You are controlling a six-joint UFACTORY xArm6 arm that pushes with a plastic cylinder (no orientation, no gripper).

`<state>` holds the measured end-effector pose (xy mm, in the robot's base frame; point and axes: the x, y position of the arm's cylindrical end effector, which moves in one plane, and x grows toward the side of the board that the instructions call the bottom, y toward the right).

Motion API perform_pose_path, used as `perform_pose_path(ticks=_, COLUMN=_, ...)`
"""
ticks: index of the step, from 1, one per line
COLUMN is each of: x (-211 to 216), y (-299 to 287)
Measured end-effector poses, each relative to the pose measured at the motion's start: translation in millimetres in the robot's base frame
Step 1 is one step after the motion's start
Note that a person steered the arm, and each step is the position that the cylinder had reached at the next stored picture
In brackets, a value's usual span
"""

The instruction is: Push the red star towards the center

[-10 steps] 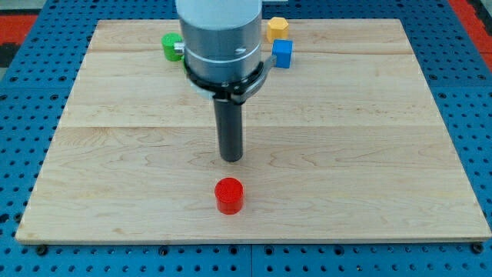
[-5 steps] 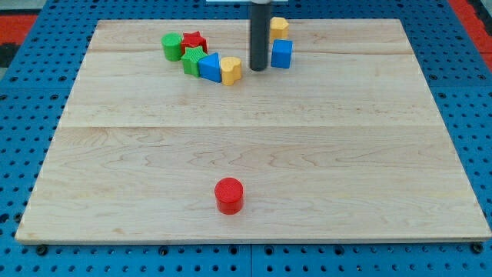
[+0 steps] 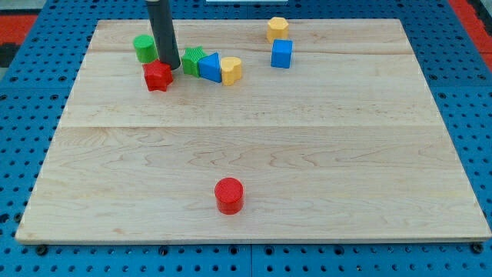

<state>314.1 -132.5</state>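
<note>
Wooden board (image 3: 346, 154) carries two red, green, blue, yellow blocks each.

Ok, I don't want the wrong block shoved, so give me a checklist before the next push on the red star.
1. My tip at the red star: ok, just off its upper right edge.
2. Contact: cannot tell.
3. Push side: not ok; the board centre lies to the view's lower right, and my tip stands on that side.
4. Path to centre: ok, bare wood.
5. Neighbours: not ok; the green star sits just right of my tip and the green cylinder just upper left of the star.
6. Red cylinder: ok, far off.
</note>
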Motion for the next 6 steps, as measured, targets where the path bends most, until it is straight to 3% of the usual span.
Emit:
perform_pose_path(ticks=1, x=-10, y=-9)
perform_pose_path(ticks=3, x=52, y=-36)
perform_pose_path(ticks=4, x=52, y=-48)
perform_pose_path(ticks=5, x=91, y=-40)
perform_pose_path(ticks=6, x=127, y=14)
